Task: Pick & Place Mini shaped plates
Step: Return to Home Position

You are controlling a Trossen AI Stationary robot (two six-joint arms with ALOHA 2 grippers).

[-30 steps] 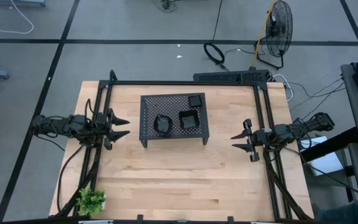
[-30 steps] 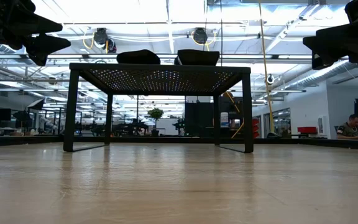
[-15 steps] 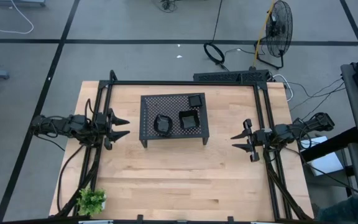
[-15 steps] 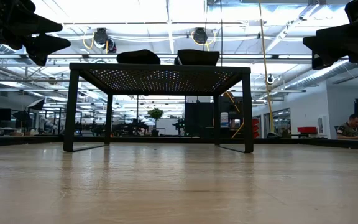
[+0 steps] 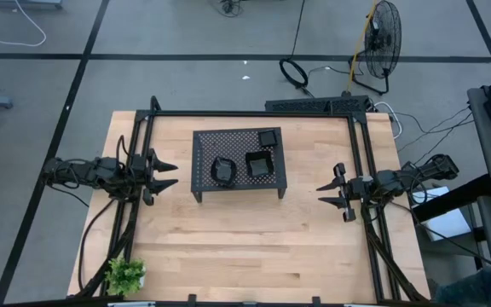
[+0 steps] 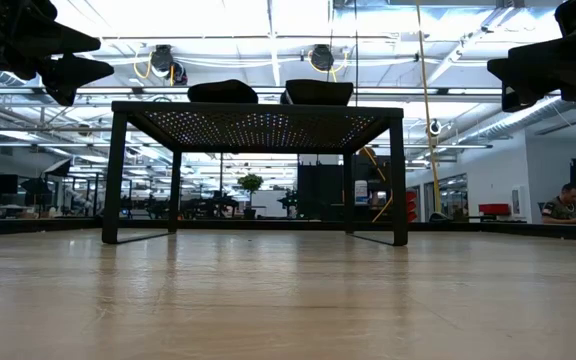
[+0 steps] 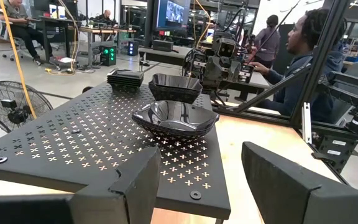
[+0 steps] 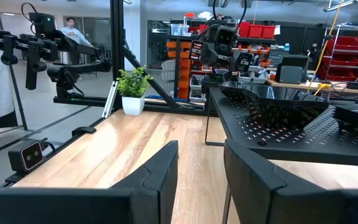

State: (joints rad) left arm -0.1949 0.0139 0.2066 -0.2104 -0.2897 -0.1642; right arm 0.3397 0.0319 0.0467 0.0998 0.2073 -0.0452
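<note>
Black and glossy, the mini shaped plates sit in three small stacks on top of the rack (image 5: 207,145). The wavy-edged stack (image 5: 225,171) is near the rack's middle, toward its front edge. The deeper square dishes (image 5: 257,164) are just beside it, on its right. The flat little squares (image 5: 268,137) are at the rack's far right corner.

They look hard and stiff, light for their size, and slick enough to slide out of a loose pinch. A drop onto the perforated metal would likely chip one. The safest hold seems to be across a rim, one finger inside the bowl and one outside. That means a straight side on the square ones and a dip between lobes on the wavy ones. Only the top plate should be lifted, so the stack beneath does not shift.

Left jaws hang empty off the rack's left end, spread wide and raised to about the height of its top. Right jaws hang empty off the rack's right end, parted more narrowly. Neither touches the rack.

No plate shows on the bench (image 5: 245,247) around the rack, so the placing appears finished. A small green plant (image 5: 126,275) stands well apart, beyond the rack's near left corner.
</note>
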